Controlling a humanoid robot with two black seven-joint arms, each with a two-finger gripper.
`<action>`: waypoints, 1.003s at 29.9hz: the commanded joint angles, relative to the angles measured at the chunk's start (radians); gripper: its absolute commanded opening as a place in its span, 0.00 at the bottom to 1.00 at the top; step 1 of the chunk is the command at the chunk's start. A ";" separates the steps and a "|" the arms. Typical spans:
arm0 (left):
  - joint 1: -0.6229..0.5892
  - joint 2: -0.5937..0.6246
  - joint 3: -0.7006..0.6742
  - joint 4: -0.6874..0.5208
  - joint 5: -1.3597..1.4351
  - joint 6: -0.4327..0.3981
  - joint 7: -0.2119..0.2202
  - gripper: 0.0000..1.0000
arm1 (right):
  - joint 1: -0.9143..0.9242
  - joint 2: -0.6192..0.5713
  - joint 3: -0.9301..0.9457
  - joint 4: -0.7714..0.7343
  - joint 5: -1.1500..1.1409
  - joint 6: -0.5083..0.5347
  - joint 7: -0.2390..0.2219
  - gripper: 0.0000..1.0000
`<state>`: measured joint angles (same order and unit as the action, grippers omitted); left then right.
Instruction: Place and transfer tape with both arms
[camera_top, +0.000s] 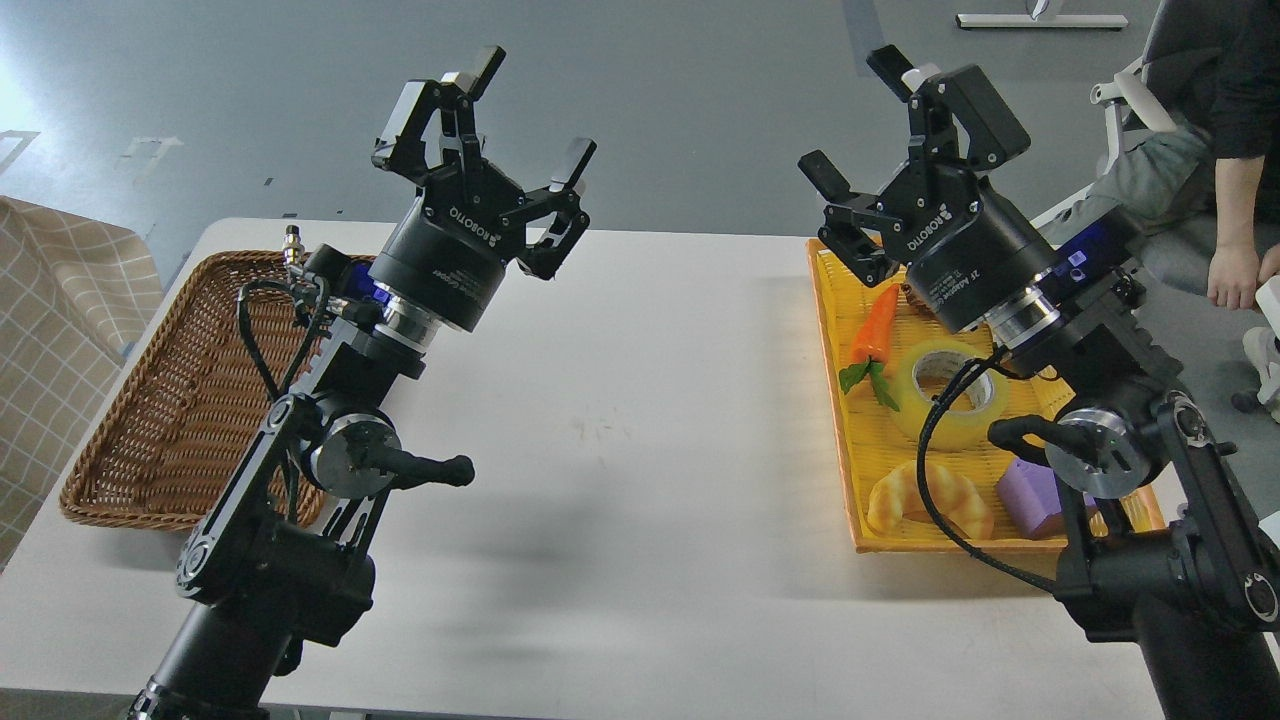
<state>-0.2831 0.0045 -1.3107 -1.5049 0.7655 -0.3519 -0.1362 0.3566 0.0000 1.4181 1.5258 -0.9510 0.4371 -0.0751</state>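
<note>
The tape, a translucent yellow roll with a pale core, lies flat in the yellow tray on the right of the white table. My right gripper is raised above the tray's far end, open and empty. A cable from the right arm crosses in front of the roll. My left gripper is raised over the table's far left part, open and holding nothing, far from the tape.
A brown wicker basket sits at the table's left edge. The tray also holds a toy carrot, a croissant toy and a purple block. A seated person is at the far right.
</note>
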 joint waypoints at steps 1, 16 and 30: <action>-0.001 0.002 0.002 0.000 0.002 0.002 0.004 0.98 | -0.002 0.000 -0.002 0.010 0.000 0.000 0.001 1.00; 0.004 -0.001 0.002 0.000 0.002 0.001 0.006 0.98 | -0.015 0.000 -0.002 0.031 0.000 -0.001 0.001 1.00; -0.001 -0.001 0.002 0.000 0.003 0.001 0.006 0.98 | -0.013 0.000 -0.002 0.031 -0.002 -0.001 0.001 1.00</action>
<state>-0.2824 0.0031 -1.3084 -1.5049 0.7679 -0.3524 -0.1304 0.3430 0.0000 1.4159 1.5571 -0.9517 0.4356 -0.0736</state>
